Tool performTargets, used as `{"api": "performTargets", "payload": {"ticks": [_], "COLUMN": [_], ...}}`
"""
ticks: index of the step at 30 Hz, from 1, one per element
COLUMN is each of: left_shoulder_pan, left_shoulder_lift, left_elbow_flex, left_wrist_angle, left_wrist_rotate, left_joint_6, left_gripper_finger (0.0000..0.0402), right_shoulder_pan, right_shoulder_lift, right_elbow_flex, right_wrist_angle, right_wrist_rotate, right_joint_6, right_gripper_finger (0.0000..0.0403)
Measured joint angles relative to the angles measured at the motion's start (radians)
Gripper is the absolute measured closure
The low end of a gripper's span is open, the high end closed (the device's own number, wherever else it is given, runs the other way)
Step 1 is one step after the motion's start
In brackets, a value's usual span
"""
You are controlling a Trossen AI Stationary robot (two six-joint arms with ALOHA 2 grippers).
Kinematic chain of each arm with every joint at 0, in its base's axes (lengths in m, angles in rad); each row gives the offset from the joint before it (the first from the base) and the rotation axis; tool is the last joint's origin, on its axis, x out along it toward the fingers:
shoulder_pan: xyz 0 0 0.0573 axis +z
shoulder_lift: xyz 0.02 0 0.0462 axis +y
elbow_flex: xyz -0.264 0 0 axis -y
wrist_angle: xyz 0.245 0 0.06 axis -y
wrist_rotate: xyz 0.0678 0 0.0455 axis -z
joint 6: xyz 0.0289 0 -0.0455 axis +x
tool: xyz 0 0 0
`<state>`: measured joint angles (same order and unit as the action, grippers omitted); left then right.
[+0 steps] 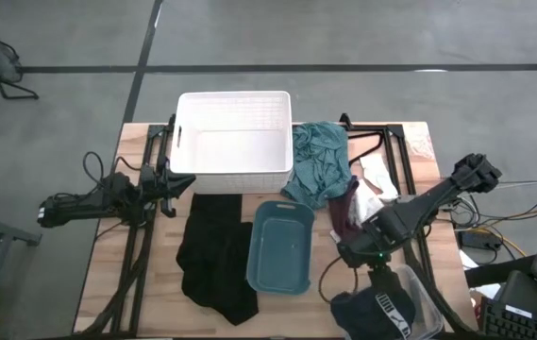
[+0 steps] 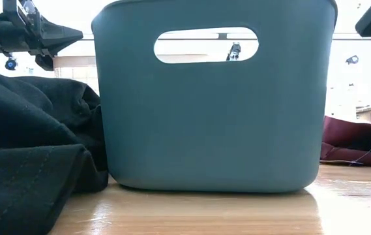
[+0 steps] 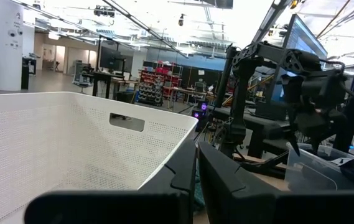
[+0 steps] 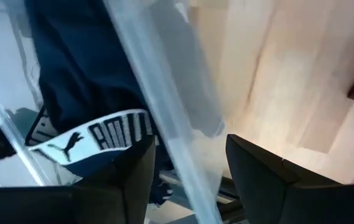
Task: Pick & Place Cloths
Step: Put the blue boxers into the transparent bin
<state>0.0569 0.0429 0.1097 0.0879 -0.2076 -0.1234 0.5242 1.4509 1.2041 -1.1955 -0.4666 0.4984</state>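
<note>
A large black cloth (image 1: 213, 255) lies flat on the table left of the teal bin (image 1: 253, 247); it also shows in the low view (image 2: 22, 143). A teal cloth (image 1: 320, 161) lies against the white basket's right side. A maroon cloth (image 1: 344, 212) (image 2: 355, 140) and a small white cloth (image 1: 377, 179) lie to the right. A navy cloth with white lettering (image 1: 377, 312) (image 4: 77, 74) lies in a clear bin (image 1: 427, 304). My right gripper (image 1: 344, 257) (image 4: 189, 168) is open and empty, its fingers on either side of the clear bin's rim (image 4: 158, 93). My left gripper (image 1: 181, 184) (image 3: 195, 174) is shut and empty beside the white basket (image 3: 71, 124).
The white perforated basket (image 1: 235, 96) stands at the table's far middle. The teal bin (image 2: 211, 117) stands at the table's middle and fills the low view. A thin black wire hanger (image 1: 372, 137) lies at the far right. Bare wood shows at the near left.
</note>
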Motion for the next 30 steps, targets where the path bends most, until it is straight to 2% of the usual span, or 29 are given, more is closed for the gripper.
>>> {"api": "performTargets", "payload": {"ticks": [7,11,15,23,30], "left_shoulder_pan": [0.0,0.0,0.0,0.0,0.0], "left_shoulder_lift": [0.0,0.0,0.0,0.0,0.0], "left_elbow_flex": [0.0,0.0,0.0,0.0,0.0], "left_wrist_angle": [0.0,0.0,0.0,0.0,-0.002], "left_wrist_rotate": [0.0,0.0,0.0,0.0,0.0], "left_joint_6": [0.0,0.0,0.0,0.0,0.0], "left_gripper_finger": [0.0378,0.0378,0.0378,0.0378,0.0378], "right_shoulder_pan": [0.071,0.08,0.077,0.078,0.078], "right_shoulder_lift": [0.0,0.006,0.004,-0.007,-0.016], "right_elbow_flex": [-0.006,-0.036,-0.073,-0.126,-0.129], "right_wrist_angle": [0.049,0.06,0.064,0.044,0.023], "right_wrist_rotate": [0.005,0.064,0.083,0.085,0.097], "right_joint_6": [-0.021,-0.022,-0.011,0.047,0.093], "right_gripper_finger": [0.0213,0.0234,0.0273,0.038,0.0362]}}
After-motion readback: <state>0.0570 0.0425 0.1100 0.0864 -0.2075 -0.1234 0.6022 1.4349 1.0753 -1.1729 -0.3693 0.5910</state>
